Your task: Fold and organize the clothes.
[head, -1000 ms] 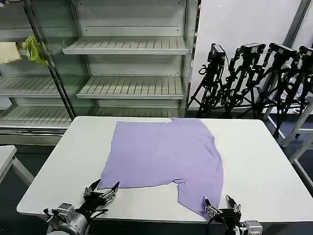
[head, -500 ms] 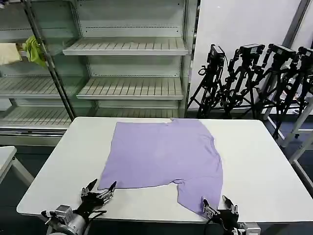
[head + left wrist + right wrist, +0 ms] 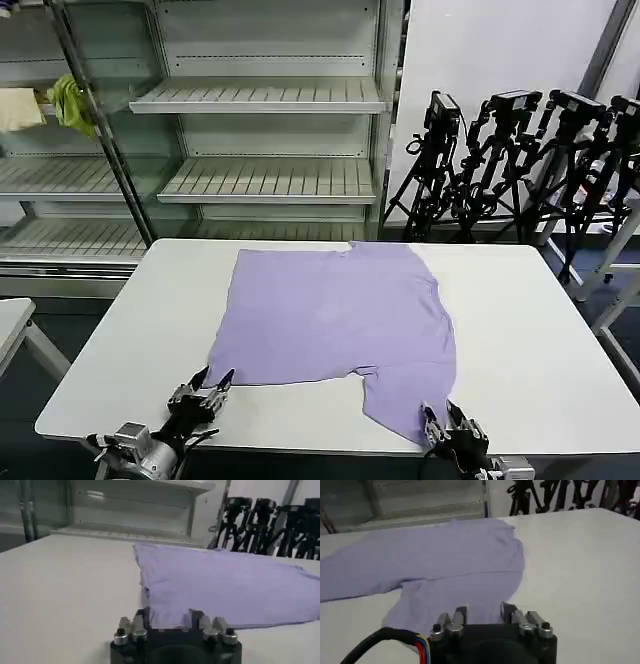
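lying flat across the middle of the white table (image 3: 520, 330), lavender t-shirt (image 3: 335, 315) spread plain side up, one sleeve trailing toward 5 o'clock almost to the near table edge. left gripper (image 3: 210, 385) low at 7 o'clock of the shirt, just off the shirt's near left corner, fingers parted only narrowly, tips close to the hem but not seen gripping it; from the left wrist view, left gripper (image 3: 167, 620) with its two fingers set either side of the fabric edge, shirt (image 3: 225, 587) stretching away beyond. right gripper (image 3: 440, 418) at 5 o'clock, right at the tip of the trailing sleeve, fingers drawn fairly close, a narrow gap between them; from the right wrist view, right gripper (image 3: 482, 614) over the sleeve end, cloth (image 3: 445, 565) visible between the fingers, holding or not cannot be told. beyond the table at 12 o'clock, empty metal shelving (image 3: 260, 130); at 10 o'clock, yellow-green cloth (image 3: 70, 100) hanging on the rack; at 2 o'clock, row of black tripods (image 3: 520, 160) against the wall. small second table corner (image 3: 10, 320) at 9 o'clock.
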